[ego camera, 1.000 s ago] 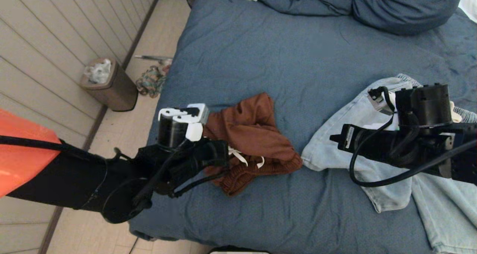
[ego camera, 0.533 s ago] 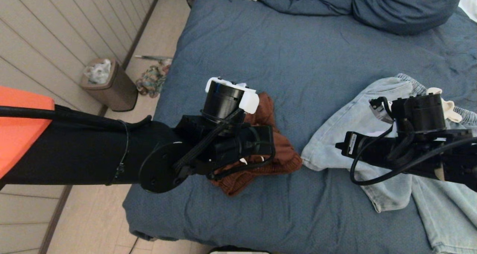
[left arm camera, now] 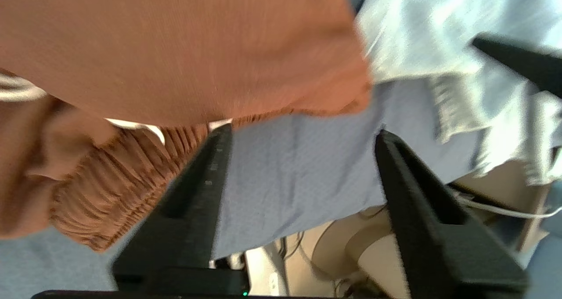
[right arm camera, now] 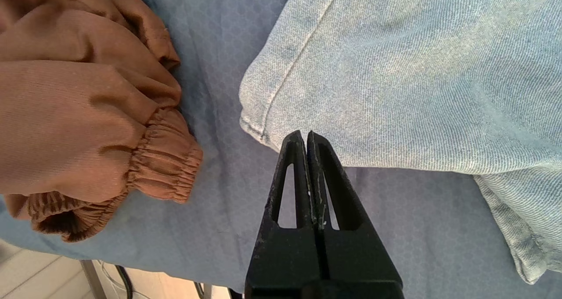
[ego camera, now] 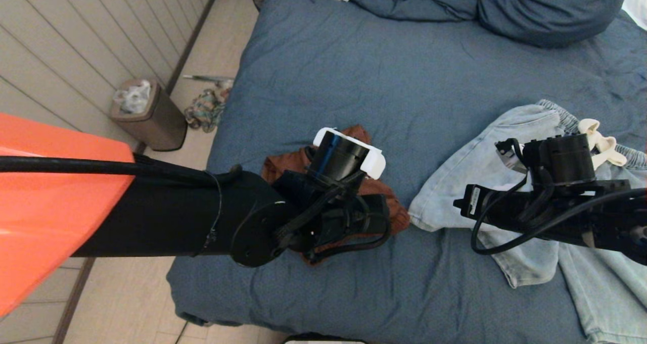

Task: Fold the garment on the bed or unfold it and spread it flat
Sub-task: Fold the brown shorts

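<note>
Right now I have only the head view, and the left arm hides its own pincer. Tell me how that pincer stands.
Observer: The left pincer is open, with only the bed cover between its fingers.
Operator: Give me the brown garment's place against it.
Observer: The rust-brown garment lies beside one finger, its gathered band at that fingertip, not between the two.
Operator: Now report the right pincer.
Observer: The right pincer is shut on nothing, its tip at the edge of the light-blue jeans.
</note>
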